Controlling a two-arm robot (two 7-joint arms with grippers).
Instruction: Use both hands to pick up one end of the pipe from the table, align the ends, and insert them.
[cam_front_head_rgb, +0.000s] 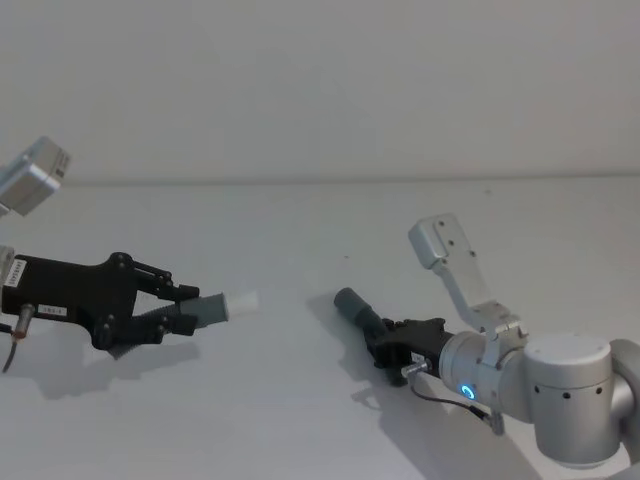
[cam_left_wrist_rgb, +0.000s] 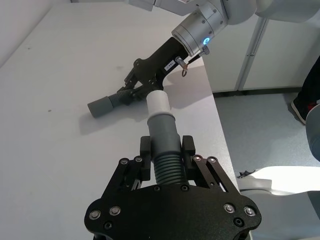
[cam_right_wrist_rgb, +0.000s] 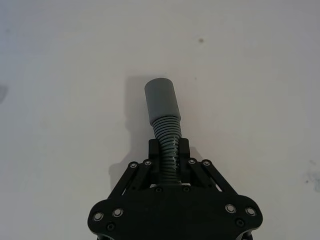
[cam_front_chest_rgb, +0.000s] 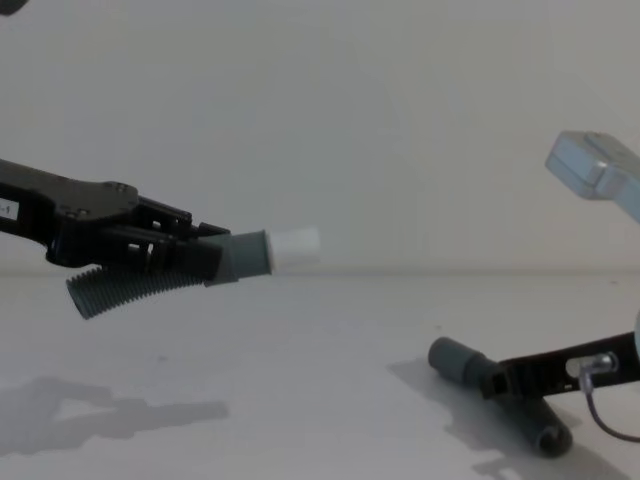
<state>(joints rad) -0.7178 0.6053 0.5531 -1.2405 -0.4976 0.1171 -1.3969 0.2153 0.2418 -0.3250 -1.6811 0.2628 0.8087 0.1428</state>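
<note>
My left gripper (cam_front_head_rgb: 185, 310) is shut on the ribbed part of one pipe piece (cam_front_chest_rgb: 110, 287) and holds it in the air above the white table (cam_front_head_rgb: 300, 220). That piece's grey cuff and white tip (cam_front_chest_rgb: 293, 245) point toward the right arm. In the left wrist view the tip (cam_left_wrist_rgb: 159, 102) sticks out past the left gripper (cam_left_wrist_rgb: 166, 150). My right gripper (cam_front_head_rgb: 385, 335) is shut on the ribs of the other pipe piece (cam_front_head_rgb: 355, 305), low at the table. Its wide grey cuff (cam_right_wrist_rgb: 161, 100) faces away from the right gripper (cam_right_wrist_rgb: 169, 150), toward the left arm. A gap separates the two ends.
Open white tabletop lies between and behind the two arms. A plain wall stands at the back. In the left wrist view the table's edge (cam_left_wrist_rgb: 216, 102) runs beside the right arm, with grey floor beyond it.
</note>
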